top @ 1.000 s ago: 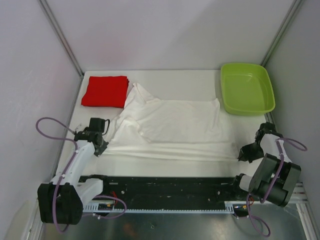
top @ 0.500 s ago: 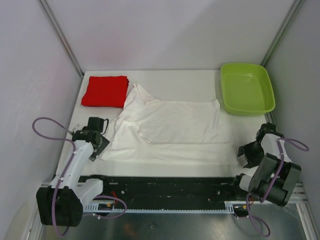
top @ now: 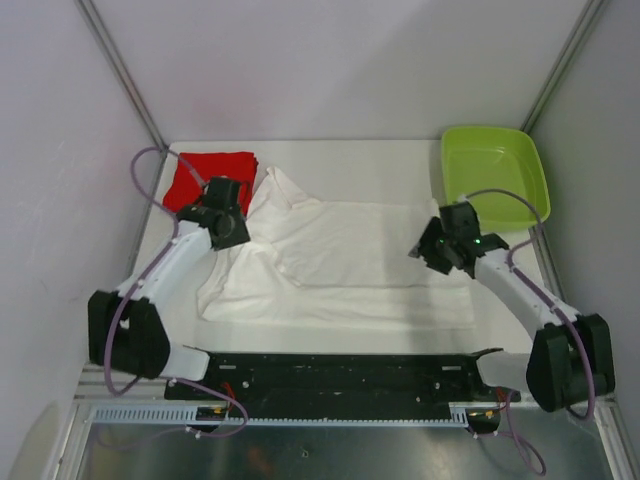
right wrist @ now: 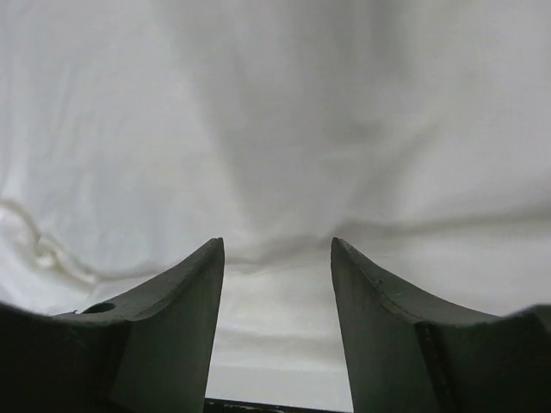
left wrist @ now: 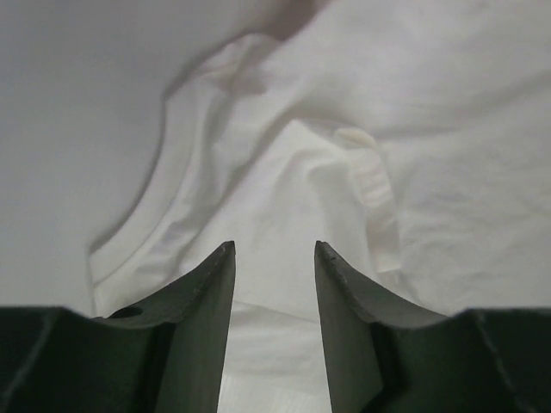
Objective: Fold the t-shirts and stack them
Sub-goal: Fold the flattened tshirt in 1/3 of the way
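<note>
A white t-shirt (top: 345, 265) lies spread across the middle of the table, folded lengthwise, with a rumpled sleeve at its left end. A red t-shirt (top: 198, 178) sits folded at the back left, partly behind my left arm. Over the white shirt's left end hovers my left gripper (top: 237, 228), open, with the neck hem and wrinkled cloth (left wrist: 284, 172) in front of its fingers (left wrist: 211, 284). My right gripper (top: 432, 250) is open above the shirt's right end; smooth white cloth (right wrist: 275, 129) fills its view and nothing sits between the jaws.
A lime-green plastic tray (top: 494, 176) stands at the back right, close behind my right arm. Grey walls close in the table on three sides. A black rail (top: 330, 372) runs along the near edge.
Both grippers let go of the shirt's near corners and opened. Both arms swung from the near edge up to the shirt's far left and far right ends. The shirt settled flatter.
</note>
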Motion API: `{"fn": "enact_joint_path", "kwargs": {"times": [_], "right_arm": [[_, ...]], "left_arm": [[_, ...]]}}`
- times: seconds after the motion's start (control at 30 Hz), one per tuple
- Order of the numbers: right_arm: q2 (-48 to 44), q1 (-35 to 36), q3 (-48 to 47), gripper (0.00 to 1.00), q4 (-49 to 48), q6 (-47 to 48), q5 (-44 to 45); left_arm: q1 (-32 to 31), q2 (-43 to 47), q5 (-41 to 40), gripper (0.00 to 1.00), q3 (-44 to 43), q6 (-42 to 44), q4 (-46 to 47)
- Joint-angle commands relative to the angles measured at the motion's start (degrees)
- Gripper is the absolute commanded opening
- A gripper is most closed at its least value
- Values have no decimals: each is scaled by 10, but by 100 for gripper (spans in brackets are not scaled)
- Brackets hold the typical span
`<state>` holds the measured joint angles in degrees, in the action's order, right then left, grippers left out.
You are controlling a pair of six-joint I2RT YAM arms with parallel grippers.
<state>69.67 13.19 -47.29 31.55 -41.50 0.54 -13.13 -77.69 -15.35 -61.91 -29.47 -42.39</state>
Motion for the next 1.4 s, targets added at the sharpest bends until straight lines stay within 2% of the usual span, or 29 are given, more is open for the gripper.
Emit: {"fn": "enact_joint_path", "kwargs": {"times": [0.0, 0.27, 0.57, 1.07, 1.37], "right_arm": [[83, 94, -48, 56, -145, 14, -24], [274, 232, -165, 52, -253, 23, -37], [422, 305, -294, 50, -281, 17, -51], [524, 362, -421, 49, -225, 27, -40], [554, 373, -453, 48, -201, 33, -40]], "left_arm": [[-26, -62, 53, 48, -42, 106, 53], [-28, -133, 53, 49, -72, 150, 77], [-28, -189, 38, 43, -90, 137, 84], [-28, -228, 10, 31, -113, 119, 100], [-28, -250, 18, 23, -123, 119, 101]]}}
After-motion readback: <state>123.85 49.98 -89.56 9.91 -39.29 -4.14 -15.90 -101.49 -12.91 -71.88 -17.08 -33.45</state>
